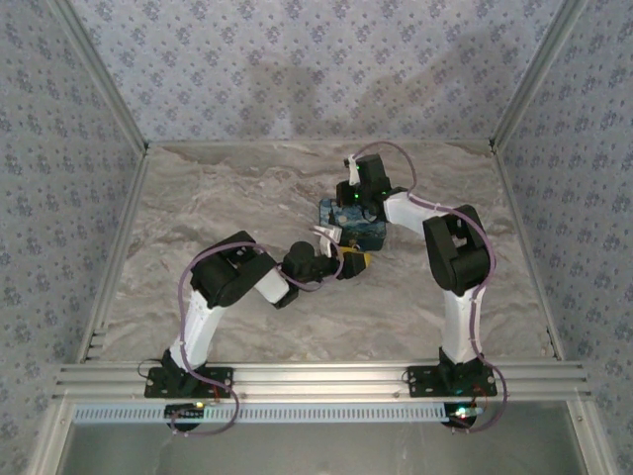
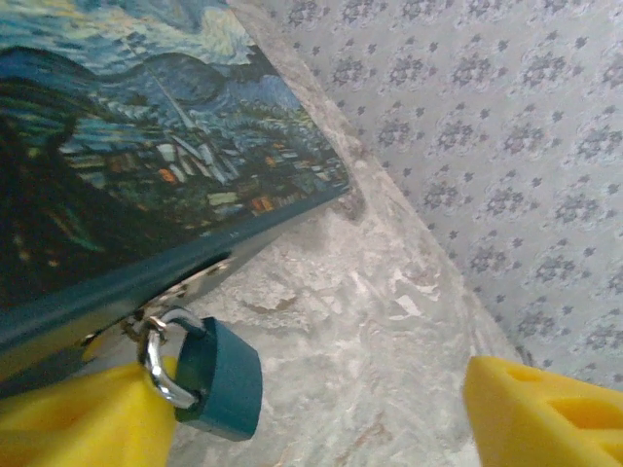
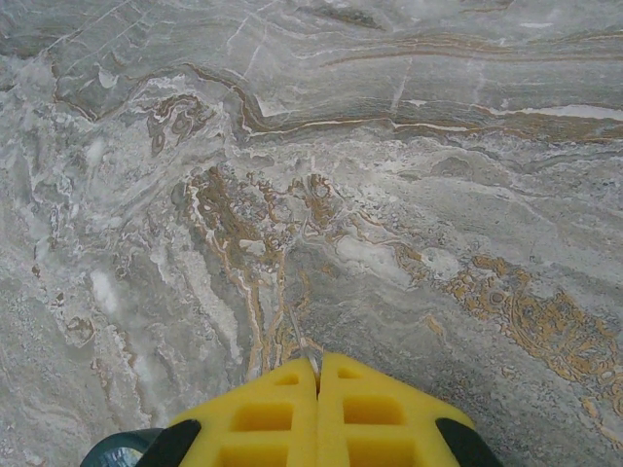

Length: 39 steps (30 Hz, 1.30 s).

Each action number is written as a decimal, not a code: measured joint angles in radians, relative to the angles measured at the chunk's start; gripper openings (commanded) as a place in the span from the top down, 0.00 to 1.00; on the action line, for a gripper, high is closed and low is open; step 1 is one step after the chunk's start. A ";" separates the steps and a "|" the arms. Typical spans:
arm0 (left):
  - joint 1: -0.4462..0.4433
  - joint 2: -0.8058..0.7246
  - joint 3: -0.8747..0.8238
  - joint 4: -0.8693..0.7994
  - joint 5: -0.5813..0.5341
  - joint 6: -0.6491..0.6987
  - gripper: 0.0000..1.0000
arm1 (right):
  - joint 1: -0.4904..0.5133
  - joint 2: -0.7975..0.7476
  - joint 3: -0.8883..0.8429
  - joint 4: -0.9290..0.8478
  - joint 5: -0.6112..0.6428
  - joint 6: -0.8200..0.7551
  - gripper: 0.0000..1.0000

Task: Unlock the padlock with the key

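A teal padlock point(image 2: 219, 379) with a silver shackle point(image 2: 161, 365) hangs from the hasp at the front of a blue box point(image 2: 146, 165) with a painted lid. My left gripper point(image 2: 311, 423) is open around it. The padlock sits close to the left yellow finger point(image 2: 78, 418), far from the other finger point(image 2: 545, 409). My right gripper point(image 3: 318, 368) is shut on the key point(image 3: 306, 348), a thin metal blade seen edge-on, poking out over the marble. In the top view the left gripper point(image 1: 354, 262) is at the box's near side and the right arm's wrist point(image 1: 368, 183) is behind the box point(image 1: 351, 233).
The marble tabletop point(image 1: 247, 198) is ringed by patterned walls and an aluminium frame point(image 1: 316, 376) at the near edge. A dark teal rounded shape point(image 3: 117, 449) shows at the bottom left of the right wrist view.
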 measured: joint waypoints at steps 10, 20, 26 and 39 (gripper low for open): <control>-0.014 0.006 0.057 -0.085 -0.005 -0.016 0.30 | -0.002 -0.012 -0.011 0.000 0.000 0.007 1.00; -0.013 0.009 0.071 -0.139 -0.039 -0.055 0.49 | -0.002 -0.018 -0.019 0.001 0.000 0.008 1.00; 0.002 0.010 0.071 -0.161 -0.031 -0.074 0.59 | -0.002 -0.030 -0.033 0.001 0.000 0.008 1.00; 0.019 0.010 0.071 -0.188 -0.029 -0.014 0.84 | -0.002 -0.032 -0.035 0.001 0.000 0.012 1.00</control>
